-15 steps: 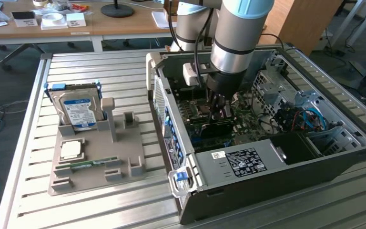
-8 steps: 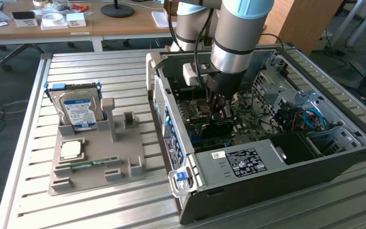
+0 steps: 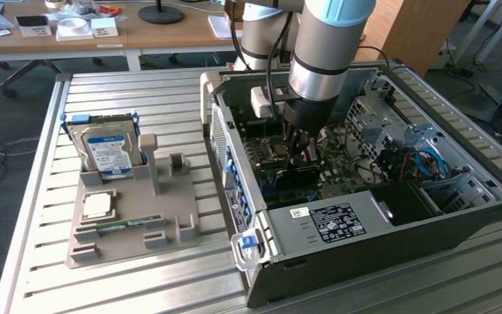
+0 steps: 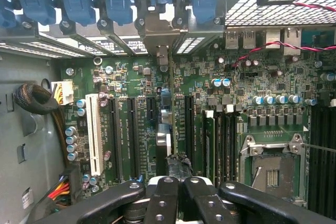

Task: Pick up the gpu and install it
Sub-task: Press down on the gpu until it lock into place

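The exterior view looks down at an angle from above and some way off, taking in the slatted worktop [image 3: 146,275], the open computer case [image 3: 382,216] lying on its side and the arm [image 3: 325,46] reaching into it. The wrist view sits just behind the end effector [image 4: 178,195] and faces straight down into the case, very close to the motherboard [image 4: 210,114]. Both views share the case interior around the expansion slots [image 4: 131,129].
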